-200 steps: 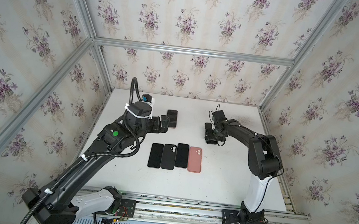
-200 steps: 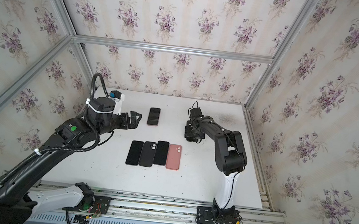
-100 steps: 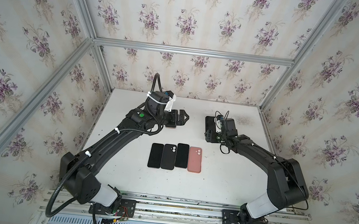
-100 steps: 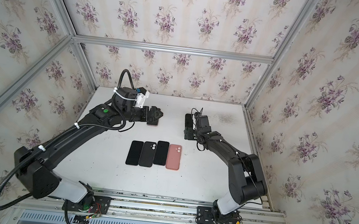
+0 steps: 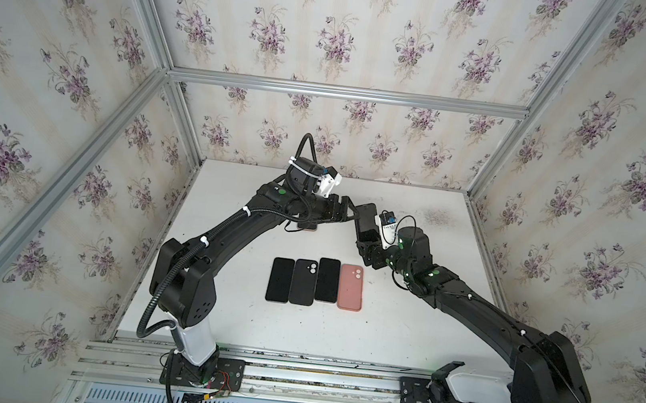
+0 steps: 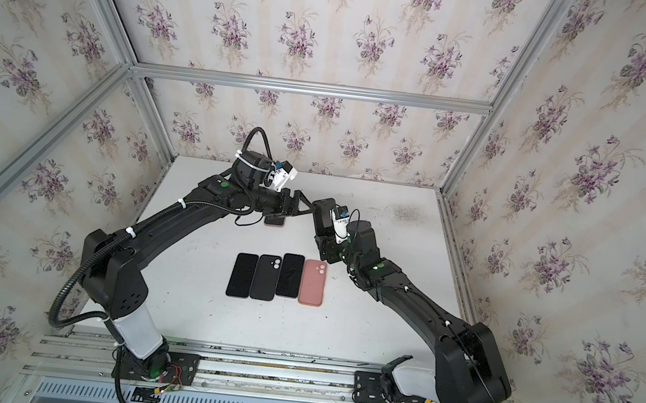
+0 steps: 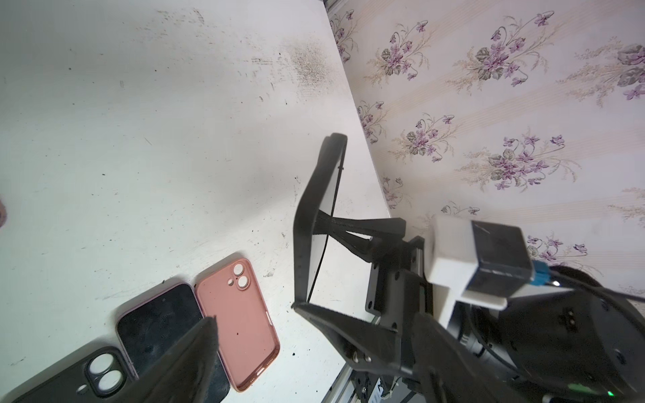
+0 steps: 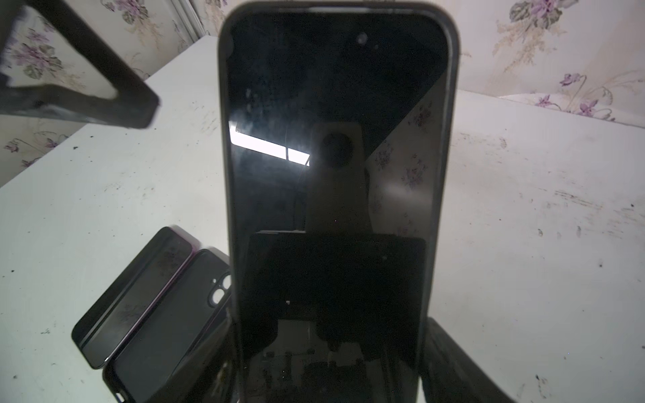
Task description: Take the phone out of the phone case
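Right wrist view, mid-frame: right hand grasps the slim black-cased phone upright above the white worktop. Left hand is spread at its upper-left corner. Likely next: pinch and peel the case.

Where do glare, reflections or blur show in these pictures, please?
Right wrist view: the cased phone has a dark screen carrying a bright glare strip and mirrored reflections. Left wrist view: the nearest finger is blurred. Both top views: even, soft light, sharp throughout.
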Controlling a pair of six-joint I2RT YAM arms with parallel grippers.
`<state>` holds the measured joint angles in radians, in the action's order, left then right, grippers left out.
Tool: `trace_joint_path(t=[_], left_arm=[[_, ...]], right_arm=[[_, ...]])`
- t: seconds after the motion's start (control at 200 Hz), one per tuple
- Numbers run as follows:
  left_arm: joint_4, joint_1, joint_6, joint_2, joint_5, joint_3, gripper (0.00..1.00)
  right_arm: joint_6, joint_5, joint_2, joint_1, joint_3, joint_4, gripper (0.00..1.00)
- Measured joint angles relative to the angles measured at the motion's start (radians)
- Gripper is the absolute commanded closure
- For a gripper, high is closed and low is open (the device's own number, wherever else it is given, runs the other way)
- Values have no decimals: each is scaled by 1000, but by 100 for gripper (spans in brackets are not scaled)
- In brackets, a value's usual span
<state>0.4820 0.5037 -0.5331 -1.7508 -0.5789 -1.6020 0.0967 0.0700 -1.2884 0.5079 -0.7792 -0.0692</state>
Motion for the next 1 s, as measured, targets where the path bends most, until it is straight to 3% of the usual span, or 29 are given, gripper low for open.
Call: trace_joint_path(t=[0.32, 0.43, 0.999], left_arm=[[6, -1, -2, -30, -21, -7, 34], [8, -1, -1, -34, -24, -7, 49], [17, -4, 50, -40, -67, -3, 92]], right_arm=[[-22, 18, 36, 69, 24, -2, 73], [-21, 4, 45, 72, 30, -2, 75], [5, 21, 65, 82, 43, 13, 78]])
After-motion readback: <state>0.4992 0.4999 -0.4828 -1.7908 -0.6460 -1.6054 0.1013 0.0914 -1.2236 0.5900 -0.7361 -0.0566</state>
